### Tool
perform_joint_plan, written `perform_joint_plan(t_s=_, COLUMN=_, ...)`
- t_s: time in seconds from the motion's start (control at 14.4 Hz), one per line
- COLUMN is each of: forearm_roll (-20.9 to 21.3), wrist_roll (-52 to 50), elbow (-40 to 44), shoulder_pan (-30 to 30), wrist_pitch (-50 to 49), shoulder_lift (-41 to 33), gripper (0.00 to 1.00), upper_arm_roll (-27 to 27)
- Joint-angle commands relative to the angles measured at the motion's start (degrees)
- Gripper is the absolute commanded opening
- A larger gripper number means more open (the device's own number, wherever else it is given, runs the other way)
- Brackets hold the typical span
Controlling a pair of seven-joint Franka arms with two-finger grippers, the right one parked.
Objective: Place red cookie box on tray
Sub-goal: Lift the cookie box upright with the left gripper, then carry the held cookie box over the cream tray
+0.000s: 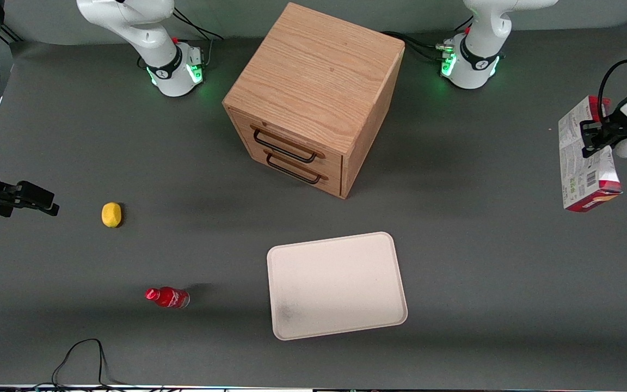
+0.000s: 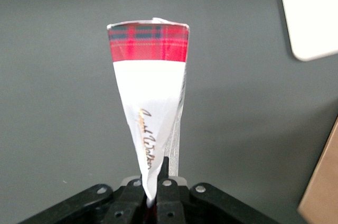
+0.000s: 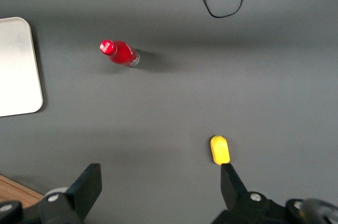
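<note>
The box (image 1: pixel 587 158) has been picked up and is held clear of the table at the working arm's end, pinched by the gripper (image 1: pixel 596 137). Transfer to the tray (image 1: pixel 337 285), well apart and bare, is left. The arm is raised high, with the box hanging tilted.
</note>
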Motion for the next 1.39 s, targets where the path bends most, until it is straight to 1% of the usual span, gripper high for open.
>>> perform_joint_plan(t_s=0.0, forearm_roll=-0.4, wrist_roll=-9.0, elbow=3.4, shoulder_pan=-1.5, wrist_pitch=-1.9, shoulder_lift=1.6, gripper=0.00, upper_arm_roll=0.4)
perform_joint_plan(t_s=0.14, forearm_roll=-0.4, wrist_roll=-11.9, elbow=4.2, shoulder_pan=-1.8, wrist_pitch=-1.9, shoulder_lift=2.1, gripper=0.00, upper_arm_roll=0.4)
perform_joint_plan(t_s=0.35, forearm_roll=-0.4, wrist_roll=-11.9, elbow=4.3, shoulder_pan=-1.9, wrist_pitch=-1.8, shoulder_lift=2.3, gripper=0.00, upper_arm_roll=0.4)
perform_joint_plan(t_s=0.49, forearm_roll=-0.4, wrist_roll=-11.9, elbow=5.1, shoulder_pan=-2.4, wrist_pitch=-1.0, shoulder_lift=3.8, gripper=0.00, upper_arm_roll=0.4)
perform_joint_plan(t_s=0.83, forearm_roll=-0.3, wrist_roll=-12.5, elbow=12.8, shoulder_pan=-7.6, wrist_pitch=-0.7, shoulder_lift=12.8, gripper=0.00, upper_arm_roll=0.4)
perform_joint_plan(t_s=0.97, forearm_roll=-0.3, wrist_roll=-13.7, elbow=17.4, shoulder_pan=-10.3, wrist_pitch=-1.5, shoulder_lift=16.9, gripper=0.00, upper_arm_roll=0.4)
perform_joint_plan(t_s=1.32, forearm_roll=0.3, wrist_roll=-24.8, elbow=27.7, shoulder_pan=-16.7, wrist_pitch=-2.1, shoulder_lift=26.1, gripper=0.00, upper_arm_roll=0.4)
